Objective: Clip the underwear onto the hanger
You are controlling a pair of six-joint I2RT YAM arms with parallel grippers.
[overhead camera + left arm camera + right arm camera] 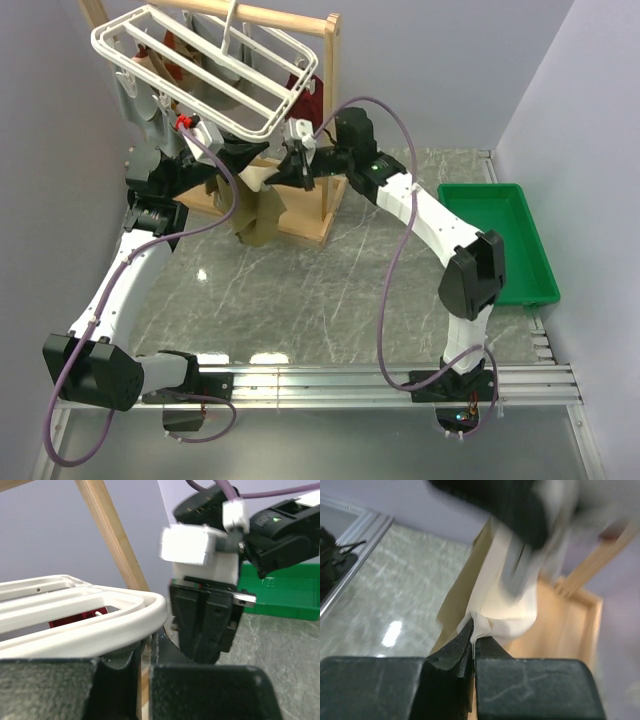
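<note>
Okay, step in hand: getting an edge of the underwear (258, 215) clipped onto the hanger (100, 625) - not done yet, by my read.
underwear: hangs far-middle in the overhead view, just below the hanger's near-right corner and in front of the wooden stand (300, 18).
right claw (472, 630): clamped tight on a fold of the cloth's edge, which bunches up just past the tips.
left claw (145, 661): jaws nearly together, right under the hanger's white rail. I can't tell if a clip is pinched between them.
how to do it well: I'd hold the right grip firm and feed one flat edge, not a wad, straight up into a clip's mouth. The left side should steady the clip or rail so the tilted hanger doesn't swing off. Let go only once the clip bites.
watch out: the two wrists sit very near each other - easy to bump.
writing: none I can read. There's no brand or label showing on the hanger, the cloth, or the green tray (490, 235) off to the right.
</note>
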